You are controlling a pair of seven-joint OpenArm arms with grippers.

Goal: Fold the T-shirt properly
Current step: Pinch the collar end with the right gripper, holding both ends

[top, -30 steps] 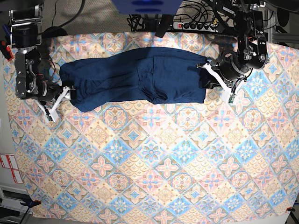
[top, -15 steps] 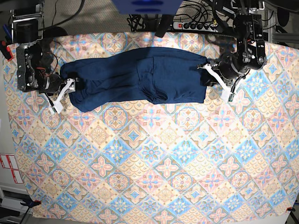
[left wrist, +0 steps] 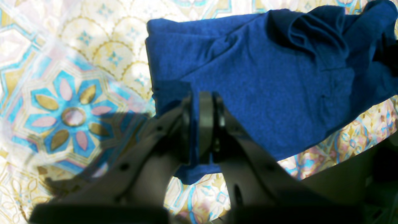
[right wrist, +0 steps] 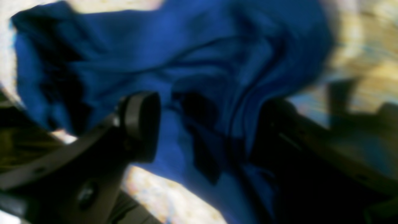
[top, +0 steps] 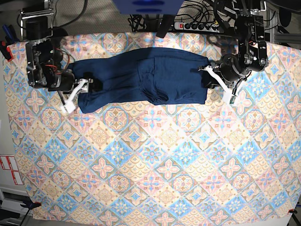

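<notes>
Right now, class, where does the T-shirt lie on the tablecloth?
In the base view the T-shirt lies stretched along the tablecloth's far edge, between the right gripper and left gripper.

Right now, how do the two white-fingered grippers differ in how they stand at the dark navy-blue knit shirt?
The left gripper is shut on nothing above the dark navy-blue knit shirt; the right gripper stands wide apart around bunched fabric. The left view is sharp, the right view blurred. Each is at one end of the shirt.

One T-shirt (top: 141, 81) — two hands — one tablecloth (top: 155, 160)
</notes>
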